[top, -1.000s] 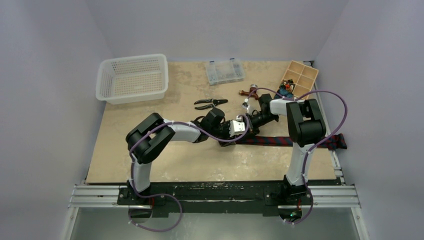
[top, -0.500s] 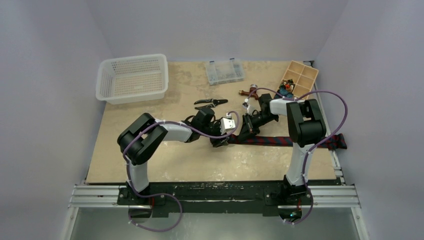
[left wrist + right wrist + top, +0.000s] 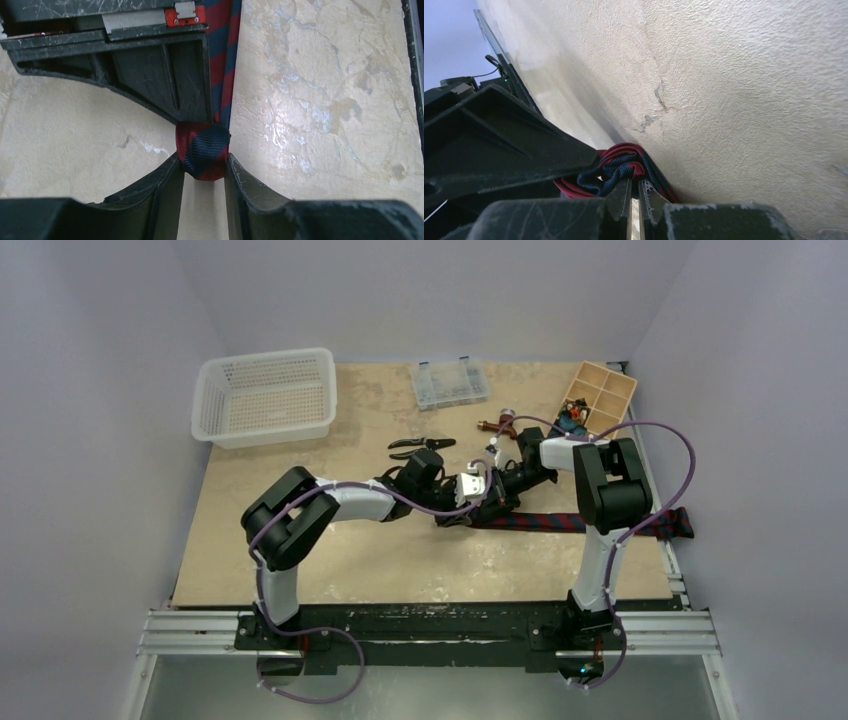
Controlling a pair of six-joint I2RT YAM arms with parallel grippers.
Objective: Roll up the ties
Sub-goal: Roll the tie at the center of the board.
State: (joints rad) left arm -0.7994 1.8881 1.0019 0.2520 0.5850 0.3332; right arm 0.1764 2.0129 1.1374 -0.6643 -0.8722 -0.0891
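Note:
One tie (image 3: 570, 522), navy with dark red stripes, lies as a flat strip across the table's right half. Its left end is wound into a small roll (image 3: 202, 152). My left gripper (image 3: 202, 175) is shut on that roll, one finger pressing each side, and sits at the strip's left end (image 3: 462, 508). My right gripper (image 3: 635, 192) is shut, with its thin tips against the roll's open side (image 3: 619, 167) and fabric pinched between them. It reaches in from the right (image 3: 487, 502), just above the strip.
Black-handled pliers (image 3: 420, 447) lie just behind the grippers. A white basket (image 3: 265, 397) stands at the back left, a clear parts box (image 3: 450, 383) at the back middle and a wooden compartment tray (image 3: 598, 397) at the back right. The tie's far end (image 3: 675, 523) reaches the table's right edge.
My left gripper drew back to the left and opened wider, then came back right and shut on the tie's rolled end. The right gripper stayed put and shut.

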